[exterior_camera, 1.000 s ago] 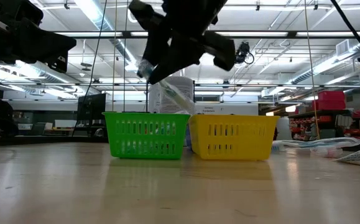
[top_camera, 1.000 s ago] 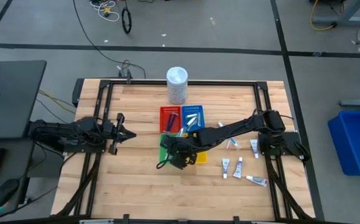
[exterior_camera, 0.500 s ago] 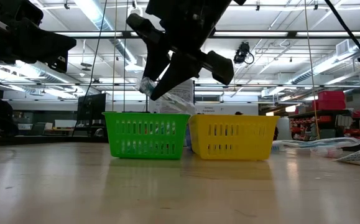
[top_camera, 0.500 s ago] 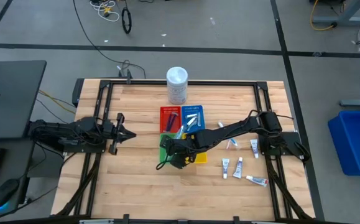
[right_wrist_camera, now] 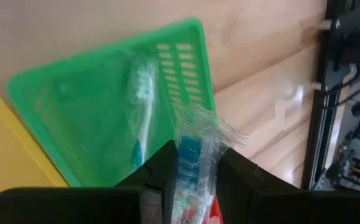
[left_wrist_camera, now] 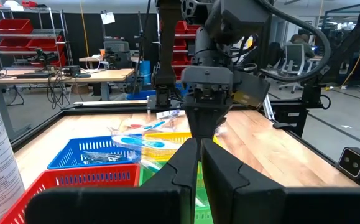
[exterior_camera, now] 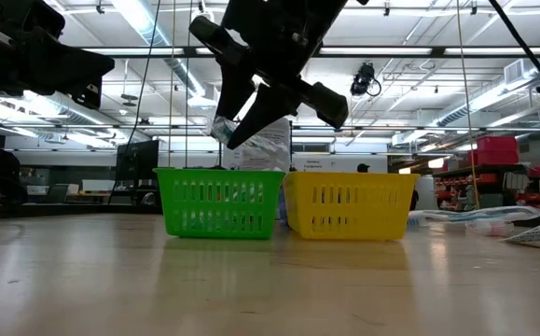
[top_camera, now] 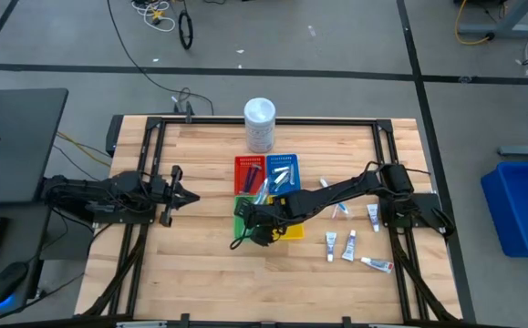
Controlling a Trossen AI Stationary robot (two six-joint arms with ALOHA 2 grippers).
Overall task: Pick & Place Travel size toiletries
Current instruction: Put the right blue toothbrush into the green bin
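High view: the right end effector hangs over the green tray; the left end effector waits closed, well apart.

Low view: keep the release centred and low, I judge.

Right wrist view: the fingers pinch a wrapped toothbrush, blue-headed in crinkled clear film; 1 pale toothbrush already lies inside.

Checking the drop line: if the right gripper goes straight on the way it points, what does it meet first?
Probably the green tray, where a wrapped toothbrush already lies; the right gripper grips another.
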